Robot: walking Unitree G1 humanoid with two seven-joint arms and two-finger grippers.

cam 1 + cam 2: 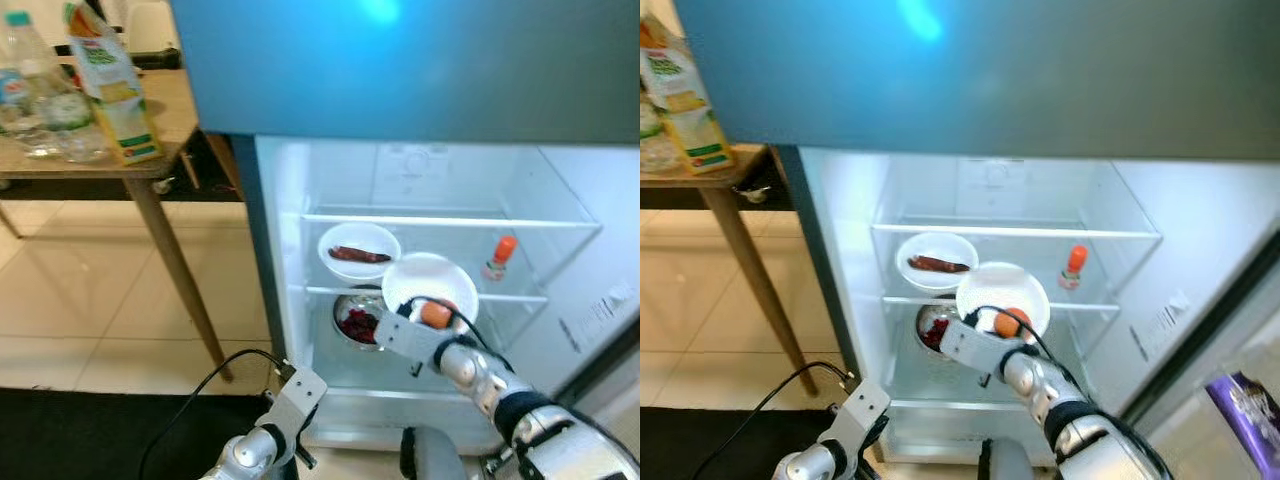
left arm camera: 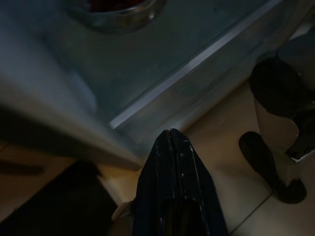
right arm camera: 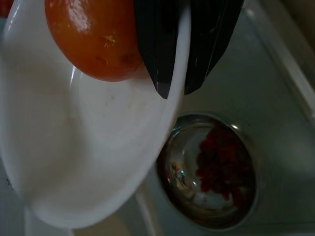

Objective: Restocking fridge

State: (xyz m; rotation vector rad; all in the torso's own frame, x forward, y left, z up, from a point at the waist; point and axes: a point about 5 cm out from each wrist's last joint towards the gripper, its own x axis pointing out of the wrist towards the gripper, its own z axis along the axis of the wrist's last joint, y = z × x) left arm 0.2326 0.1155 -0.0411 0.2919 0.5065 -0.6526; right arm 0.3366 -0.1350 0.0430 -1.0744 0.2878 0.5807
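The right gripper (image 3: pixel 172 91) is holding a white bowl (image 1: pixel 430 287) by its rim, jaws pinching the edge with one finger inside and one outside, so the orange fruit (image 1: pixel 436 314) in it is riding along. The bowl is hanging tilted in front of the fridge (image 1: pixel 450 240), just above the steel bowl (image 3: pixel 211 172) of red food on the lower shelf, probably on its way to a free spot. A plate (image 1: pixel 358 250) with a sausage and a small bottle (image 1: pixel 499 257) are sitting on the middle shelf. The left gripper (image 2: pixel 172 142) is idling low by the fridge's foot, jaws pressed together. A carton (image 1: pixel 112 85) is waiting on the bench left of the fridge.
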